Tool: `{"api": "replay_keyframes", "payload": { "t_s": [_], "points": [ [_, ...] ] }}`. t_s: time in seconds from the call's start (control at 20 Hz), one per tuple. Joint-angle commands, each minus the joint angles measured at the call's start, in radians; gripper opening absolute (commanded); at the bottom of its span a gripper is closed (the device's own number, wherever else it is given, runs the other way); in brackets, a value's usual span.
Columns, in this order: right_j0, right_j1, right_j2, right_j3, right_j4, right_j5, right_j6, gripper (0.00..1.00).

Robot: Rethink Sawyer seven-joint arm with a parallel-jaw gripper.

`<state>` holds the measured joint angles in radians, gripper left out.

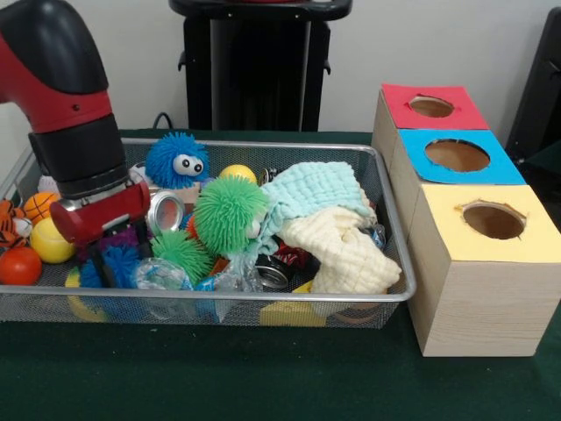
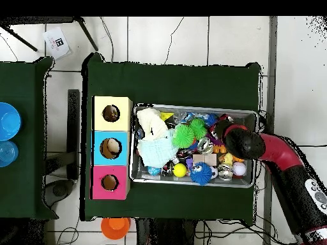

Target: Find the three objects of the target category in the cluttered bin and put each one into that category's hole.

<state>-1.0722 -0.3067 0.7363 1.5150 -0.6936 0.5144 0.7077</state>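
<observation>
From the front view I am seeing the bin [image 1: 399,294] lying on the green tabletop [image 1: 219,377] with its long axis running left to right, and my end effector [image 1: 110,254] is reaching down into the bin's left end among the balls and spiky toys, probably to search there; I cannot tell whether it is gripping anything. The hole [image 1: 457,155] is sitting beside the bin's right end, opening upward in the middle box, between the yellow-topped and the red-topped.
</observation>
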Motion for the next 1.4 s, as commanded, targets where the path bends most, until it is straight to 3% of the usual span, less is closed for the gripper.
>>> {"api": "replay_keyframes", "payload": {
  "t_s": [0.05, 0.25, 0.5, 0.55, 1.15, 1.4],
  "points": [
    [0.107, -0.010, -0.163, -0.081, -0.119, 0.121, -0.022, 1.00],
    [0.149, 0.002, -0.219, -0.107, -0.125, 0.166, -0.023, 1.00],
    [0.276, -0.017, -0.348, -0.171, -0.195, 0.209, 0.035, 1.00],
    [0.291, -0.017, -0.370, -0.177, -0.184, 0.204, 0.029, 0.00],
    [0.336, -0.018, -0.435, -0.189, -0.164, 0.161, 0.030, 0.00],
    [0.292, -0.061, -0.394, -0.115, -0.084, 0.120, 0.057, 0.00]
  ]
}}
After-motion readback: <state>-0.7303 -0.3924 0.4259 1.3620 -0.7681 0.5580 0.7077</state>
